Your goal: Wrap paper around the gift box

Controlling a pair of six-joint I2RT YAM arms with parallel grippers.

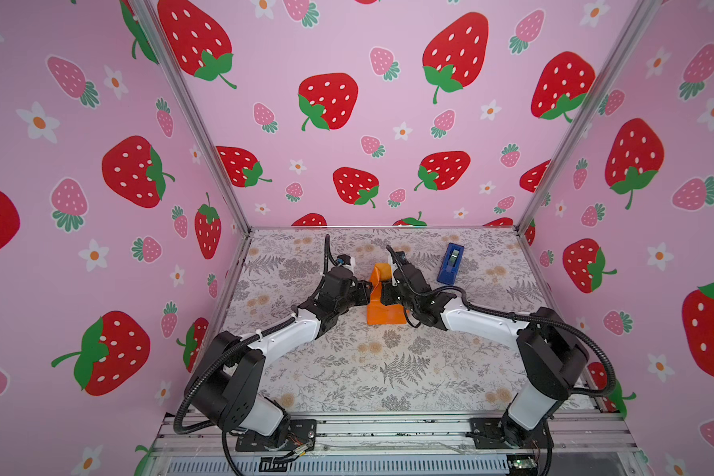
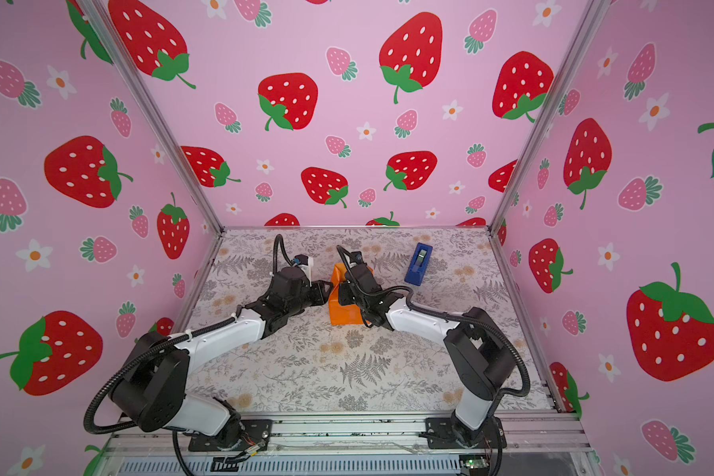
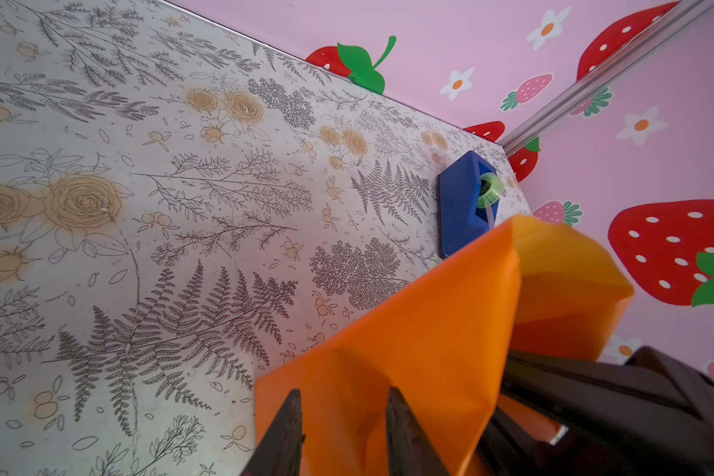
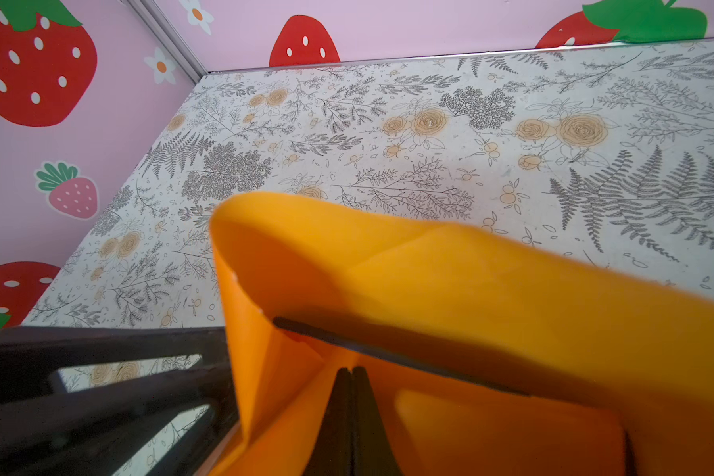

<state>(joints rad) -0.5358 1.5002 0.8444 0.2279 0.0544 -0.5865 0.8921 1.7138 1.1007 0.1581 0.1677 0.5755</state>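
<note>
Paper (image 1: pixel 382 315): folded up into a bundle on the desk (image 1: pixel 388 371), mid-width, nearer the far edge. One flap stands up at its far end. Gift box hidden under it.

Left gripper (image 3: pixel 344 391): at the bundle's left side, fingers (image 3: pixel 283 432) apart, orange sheet filling the gap. Pinch or mere contact: cannot tell.

Right gripper (image 4: pixel 351 371): fingers together, tips touching the paper beneath the curled flap.

Tape dispenser (image 1: pixel 451 263): apart from the bundle, toward the far right corner.

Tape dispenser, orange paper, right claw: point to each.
tape dispenser (image 1: pixel 448 273): in a top view, on its blue body.
paper (image 1: pixel 382 315): in a top view, on the near folded face.
right claw (image 4: pixel 351 373): right wrist view, between its shut tips.
</note>
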